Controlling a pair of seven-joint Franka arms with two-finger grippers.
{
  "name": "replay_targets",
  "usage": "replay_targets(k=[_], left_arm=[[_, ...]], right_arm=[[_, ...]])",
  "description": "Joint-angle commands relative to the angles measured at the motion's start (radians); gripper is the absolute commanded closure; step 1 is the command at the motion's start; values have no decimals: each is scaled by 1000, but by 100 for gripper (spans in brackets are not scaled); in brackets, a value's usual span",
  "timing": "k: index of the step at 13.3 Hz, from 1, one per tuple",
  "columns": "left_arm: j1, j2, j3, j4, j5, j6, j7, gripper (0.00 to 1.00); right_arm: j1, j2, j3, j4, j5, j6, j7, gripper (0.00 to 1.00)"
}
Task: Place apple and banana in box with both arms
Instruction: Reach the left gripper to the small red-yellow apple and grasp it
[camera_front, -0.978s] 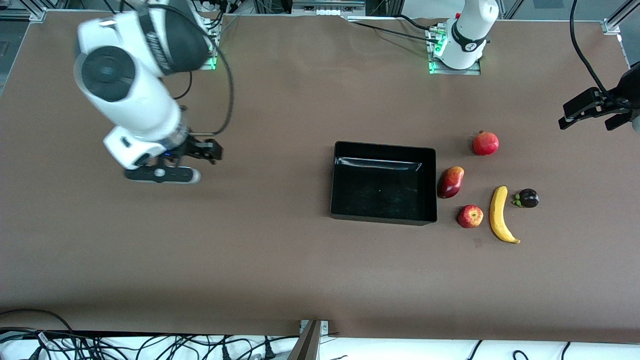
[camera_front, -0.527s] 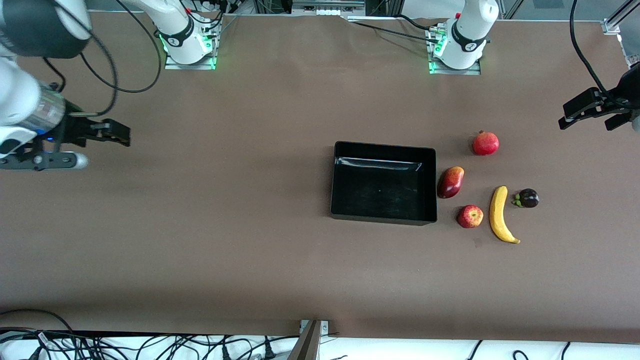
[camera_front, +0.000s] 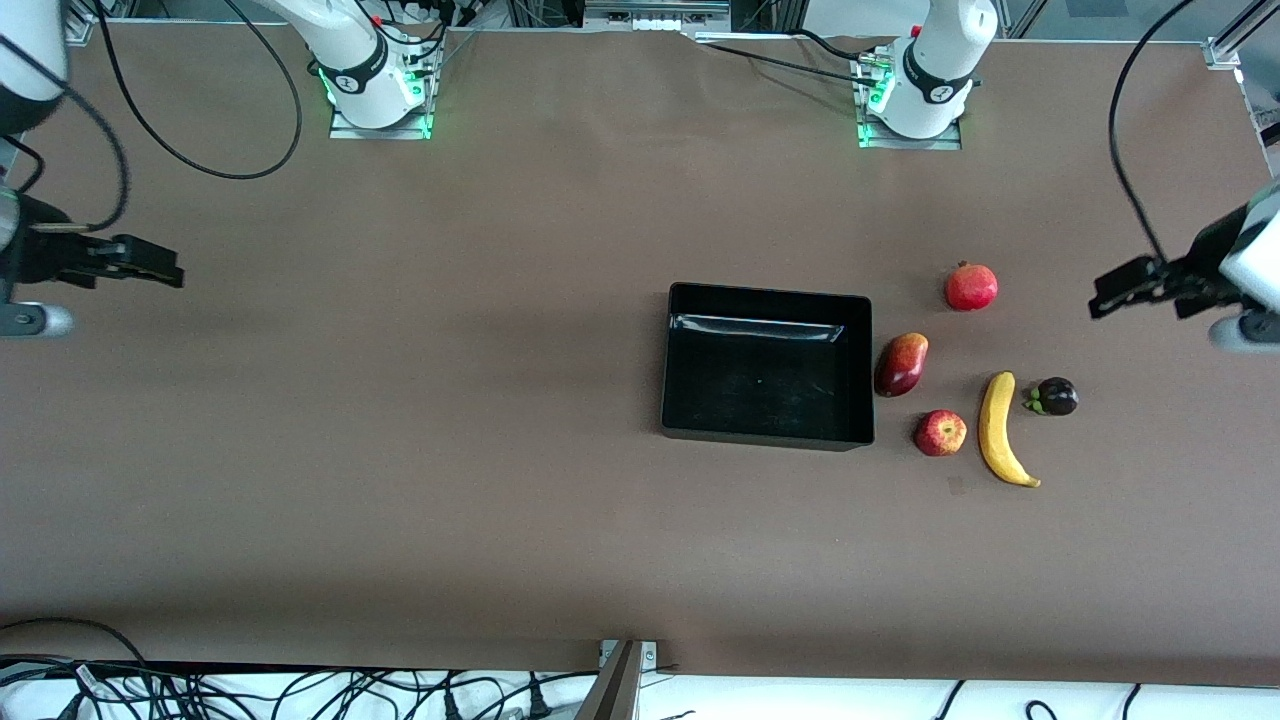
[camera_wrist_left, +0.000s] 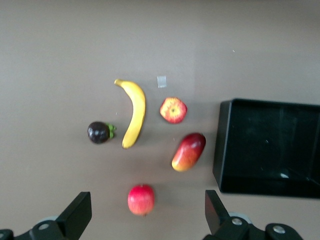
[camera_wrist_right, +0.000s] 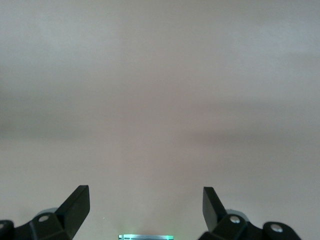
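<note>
**K:** Over bare bench at the left arm's end, left gripper (camera_front: 1140, 288) is up in the air, jaws spread wide, nothing in them. Same in its wrist view (camera_wrist_left: 145, 212), both fingers (camera_wrist_left: 77, 212) well apart with the fruit showing between.

**M:** Right one?

**K:** Right gripper (camera_front: 130, 262) hangs over bare bench at the right arm's end, well apart from everything. Jaws wide open, empty. Its wrist view (camera_wrist_right: 145, 205) shows brown bench (camera_wrist_right: 160, 100) and a bright metal strip at the bottom edge.

**M:** Task items?

**K:** All on the bench (camera_front: 400, 450). Box (camera_front: 767, 435) sits near the middle, toward the left arm's end, nothing in it. Apple (camera_front: 940, 432) is near the box's front corner on the left arm's end, not touching it. Banana (camera_front: 998, 430) lies just beside the apple, toward the left arm's end, a small gap between them.

**M:** Other fruit?

**K:** Mango (camera_front: 901, 363) is beside the box wall, farther from the front camera than the apple; can't tell if it touches the wall. Pomegranate (camera_front: 971, 286) is farther still. Small dark purple fruit (camera_front: 1055, 397) with a green stem sits just beside the banana, toward the left arm's end.
</note>
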Motion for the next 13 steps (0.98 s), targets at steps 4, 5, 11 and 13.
replay_targets(k=[4,5,11,13], left_arm=[[6,171,-6,-15,15,199,8,0],[6,193,-6,-29,14,242,8,0],[7,256,-9,-89,0,394,2,0],[4,291,-11,-89,-27,435,-24,0]], right_arm=[[-407,-310,396,-383,-102,231,-11,0],[-423,-312,419,-380,-100,224,-16,0],[-391,-224,413,-218,-85,43,4,0],[-389,-221,416,-218,-69,46,3,0]])
